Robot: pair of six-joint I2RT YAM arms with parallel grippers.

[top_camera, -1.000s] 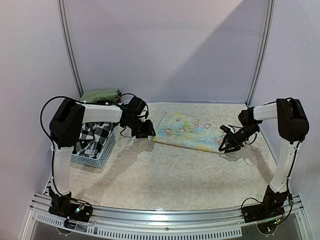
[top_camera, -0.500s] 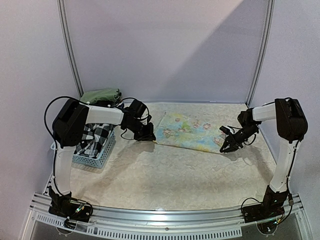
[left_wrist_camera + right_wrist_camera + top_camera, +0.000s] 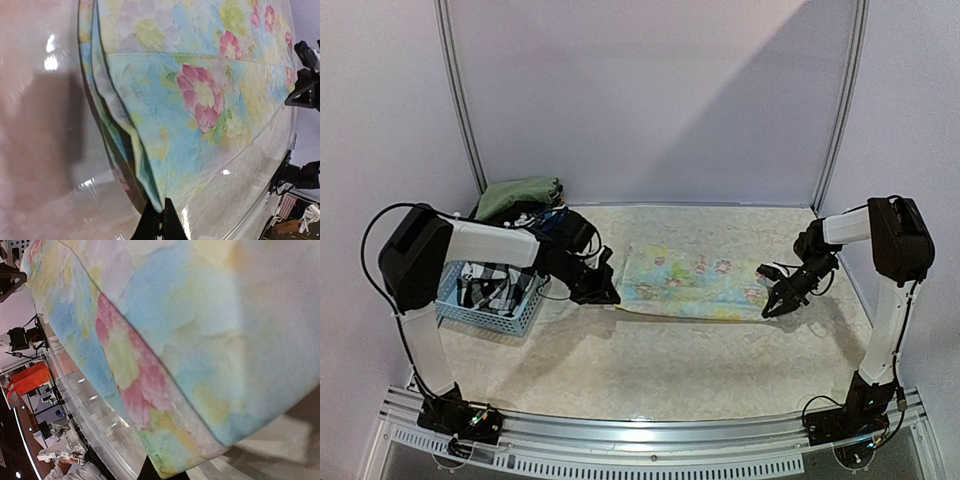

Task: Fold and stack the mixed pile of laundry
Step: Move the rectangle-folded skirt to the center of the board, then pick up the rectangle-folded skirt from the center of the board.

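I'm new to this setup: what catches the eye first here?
The bright floral cloth spread mid-table stands out, with the left gripper and right gripper each holding a near corner in shut jaws. At far left, a blue basket holds a checked shirt, an olive piece behind it.
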